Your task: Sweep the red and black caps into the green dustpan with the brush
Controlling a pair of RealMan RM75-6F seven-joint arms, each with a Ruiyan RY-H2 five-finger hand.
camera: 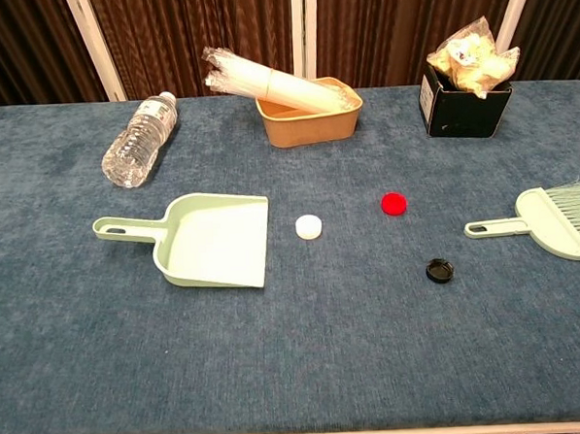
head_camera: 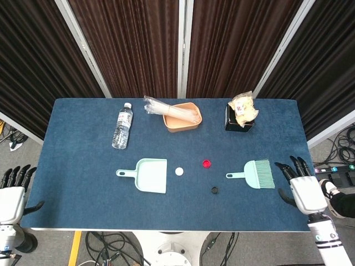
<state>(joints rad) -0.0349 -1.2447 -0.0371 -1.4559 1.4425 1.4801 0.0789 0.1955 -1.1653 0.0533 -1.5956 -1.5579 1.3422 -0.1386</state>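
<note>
The green dustpan lies flat on the blue table, handle pointing left. The red cap sits right of it, and the black cap lies nearer the front edge. The green brush rests on the right side, handle pointing left. My right hand hovers open just right of the brush bristles, over the table's right edge. My left hand stays open off the table's front left corner. Neither hand appears in the chest view.
A white cap lies between dustpan and red cap. At the back are a water bottle on its side, an orange tray with wrapped cups, and a black box holding a snack bag.
</note>
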